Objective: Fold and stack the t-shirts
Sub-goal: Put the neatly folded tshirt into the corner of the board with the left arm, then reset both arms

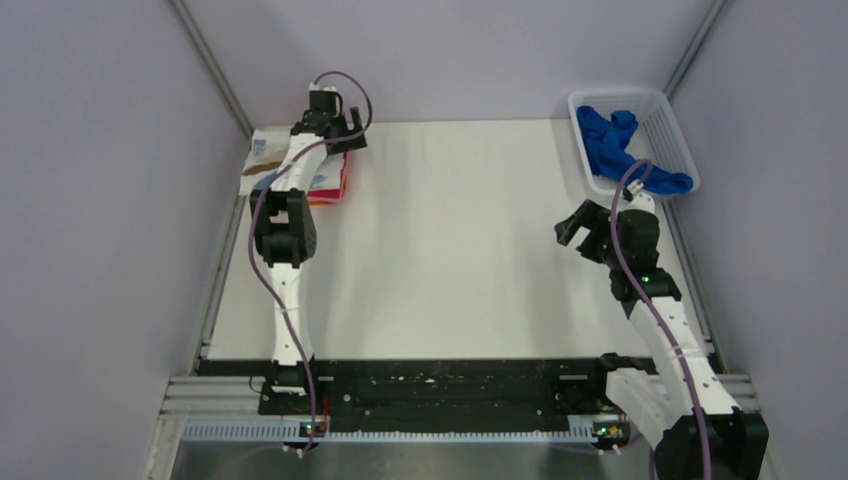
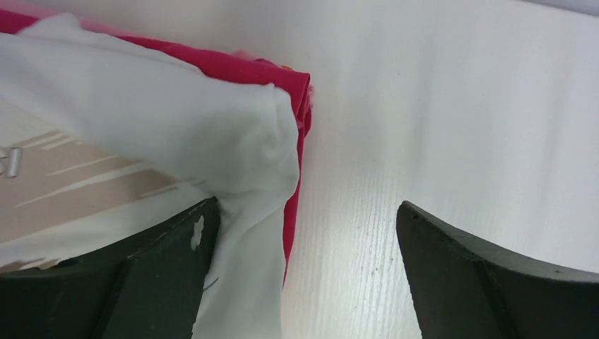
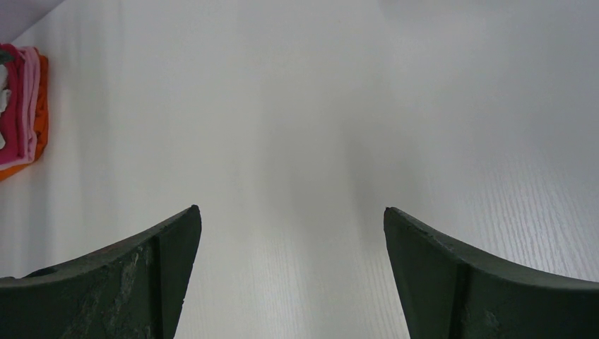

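A folded white t-shirt with brown and blue print lies on top of a stack at the table's far left, over folded magenta and orange ones. My left gripper is open at the stack's right edge. In the left wrist view its left finger rests on the white t-shirt, the magenta one shows beneath, and its right finger is over bare table. A royal-blue t-shirt lies crumpled in the basket. My right gripper is open and empty over the table. The stack shows far left there.
A white plastic mesh basket stands at the far right corner, just behind the right arm. Grey walls close in both sides and the back. A black rail runs along the near edge by the arm bases.
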Controlling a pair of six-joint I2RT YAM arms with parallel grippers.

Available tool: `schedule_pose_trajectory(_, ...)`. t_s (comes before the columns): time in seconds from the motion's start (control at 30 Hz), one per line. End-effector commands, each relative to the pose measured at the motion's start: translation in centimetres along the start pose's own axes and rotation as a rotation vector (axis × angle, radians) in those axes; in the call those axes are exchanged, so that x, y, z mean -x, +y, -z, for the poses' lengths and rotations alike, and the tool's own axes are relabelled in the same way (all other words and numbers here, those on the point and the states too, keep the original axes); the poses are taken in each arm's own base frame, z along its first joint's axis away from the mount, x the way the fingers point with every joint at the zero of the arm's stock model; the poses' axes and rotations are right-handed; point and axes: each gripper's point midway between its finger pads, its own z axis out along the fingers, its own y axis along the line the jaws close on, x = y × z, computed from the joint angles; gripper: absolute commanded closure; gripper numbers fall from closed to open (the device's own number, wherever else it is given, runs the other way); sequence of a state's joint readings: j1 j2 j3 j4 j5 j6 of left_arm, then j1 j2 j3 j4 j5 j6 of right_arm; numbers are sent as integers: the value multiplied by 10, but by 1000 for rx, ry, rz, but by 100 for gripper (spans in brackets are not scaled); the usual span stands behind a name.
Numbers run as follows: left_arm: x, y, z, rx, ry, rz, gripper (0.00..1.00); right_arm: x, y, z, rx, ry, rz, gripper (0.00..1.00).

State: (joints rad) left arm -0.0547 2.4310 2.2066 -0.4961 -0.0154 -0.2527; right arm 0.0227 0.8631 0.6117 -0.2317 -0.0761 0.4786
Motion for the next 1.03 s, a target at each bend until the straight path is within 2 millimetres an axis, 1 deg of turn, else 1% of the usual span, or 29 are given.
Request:
schedule_pose_trajectory(0.0,96,-14,104,21,-226,-12,1,24,14,6,50,-67,9,1)
schedule_pose_trajectory(0.07,112,-14,141,48,-270,-3,1,25,15,7,53,-75,4,1)
schedule_pose_trajectory(0.1,118,-14,163,62,-289,1,1,25,15,8,53,-77,-2,1)
schedule_pose_trajectory(0.17,121,-15,199,90,-318,5,1,25,16,9,56,-82,-12,1)
schedule_pose_trajectory(0.23,115,-19,232,108,-341,5,1,24,17,11,63,-82,-24,1)
schedule_pose_trajectory(0.27,107,-25,246,113,-346,1,1,22,16,11,62,-79,-32,1)
schedule_pose_trajectory(0.3,99,-23,260,129,-351,6,1,20,15,12,60,-74,-38,1)
schedule_pose_trajectory(0.33,86,-28,273,130,-347,5,1,17,15,13,61,-70,-45,1)
schedule_pose_trajectory(0.4,56,-35,290,99,-339,35,1,10,13,15,61,-53,-55,1)
schedule_pose_trajectory(0.43,23,-37,288,66,-294,36,1,6,12,15,64,-46,-58,1)
schedule_pose_trajectory(0.5,-16,-42,299,0,-276,76,1,-3,9,17,59,-28,-72,1)
schedule_pose_trajectory(0.53,-40,-40,301,-10,-262,103,1,-7,7,18,54,-20,-78,1)
schedule_pose_trajectory(0.6,-80,-34,308,-46,-256,139,1,-18,1,20,36,1,-84,1)
schedule_pose_trajectory(0.63,-101,-29,308,-57,-247,162,1,-23,-3,21,23,10,-89,1)
schedule_pose_trajectory(0.67,-112,-25,314,-82,-267,193,1,-29,-7,22,8,16,-98,1)
schedule_pose_trajectory(0.7,-132,-20,311,-88,-248,211,1,-36,-12,23,-6,23,-102,1)
schedule_pose_trajectory(0.73,-145,-17,310,-101,-240,214,1,-41,-17,24,-17,22,-104,1)
schedule_pose_trajectory(0.8,-164,-8,311,-90,-223,204,1,-50,-24,26,-34,19,-106,1)
schedule_pose_trajectory(0.83,-168,-2,313,-69,-221,203,1,-49,-24,28,-29,6,-100,1)
schedule_pose_trajectory(0.93,-167,10,320,-25,-251,216,1,-41,-22,33,-19,-33,-99,1)
schedule_pose_trajectory(1.0,-163,7,324,-44,-273,218,1,-32,-21,36,-22,-67,-99,1)
